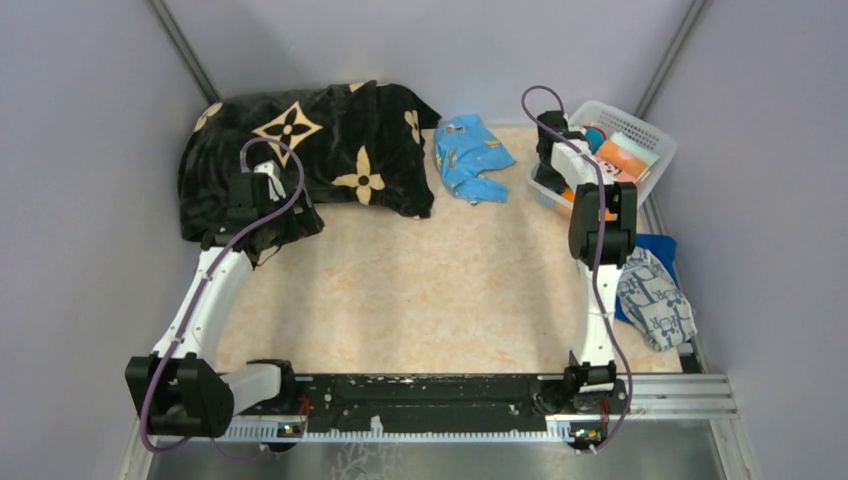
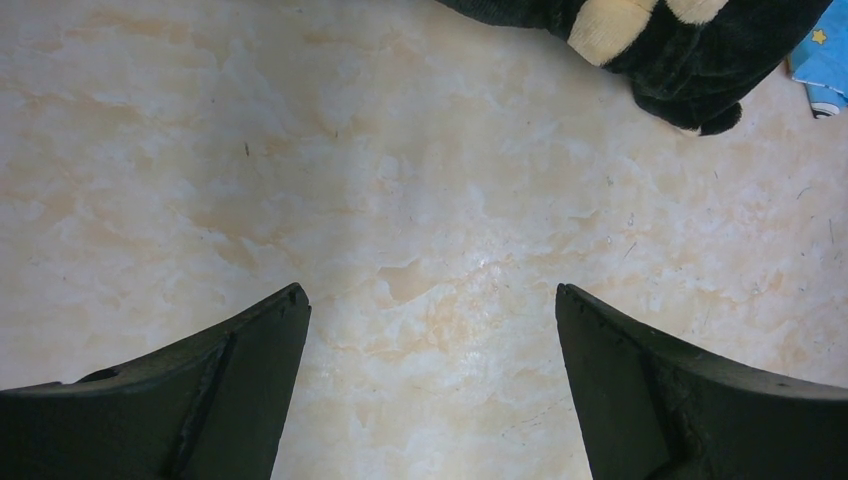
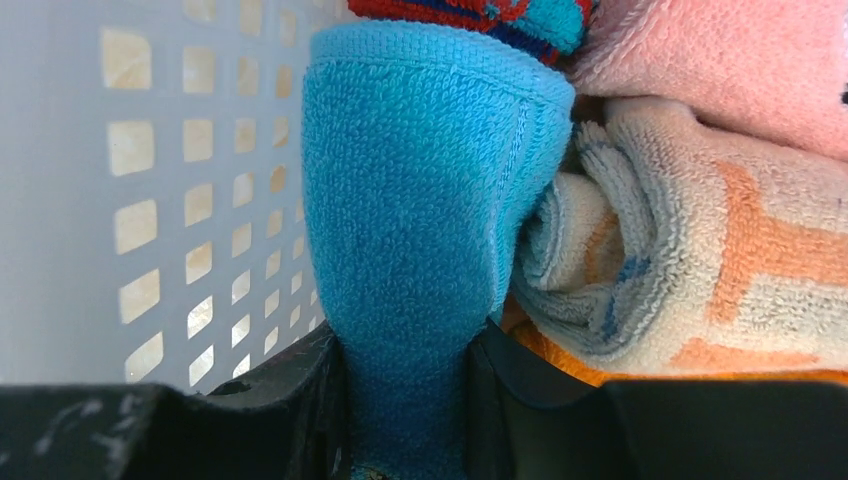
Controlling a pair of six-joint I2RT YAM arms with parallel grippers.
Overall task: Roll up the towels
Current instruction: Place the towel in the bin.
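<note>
Right gripper (image 3: 405, 370) is reaching down into the basket (image 3: 150, 180), its two dark jaws closed partway on the turquoise towel (image 3: 420, 200). They pinch the lower part of a thick fold, or possibly a roll. The towel stands on end just beside the basket's white lattice wall. On its other side it presses against a striped towel (image 3: 700, 280), which is rolled up, with a pink towel (image 3: 720, 70) above that.

The turquoise towel is soft looped terry, so it is probably light and limp. It looks squashed where the jaws grip it, and a loose layer could slip free or unfold if lifted. A hold across the whole bundle, near its middle, should keep the layers together. Its stitched hem runs along the top edge.

From above, two more towels lie on the near side of the basket, at the table edge. A crumpled white towel (image 1: 655, 305) with dark print partly covers a blue towel (image 1: 662, 247). Both are floppy, and a corner or hem would be the best place to take hold of them for spreading.

Left gripper (image 2: 430, 320) hangs far left of the basket with its jaws wide apart and nothing in them. It is over the bare table (image 2: 400, 180), near a corner of the black blanket (image 2: 680, 50).
</note>
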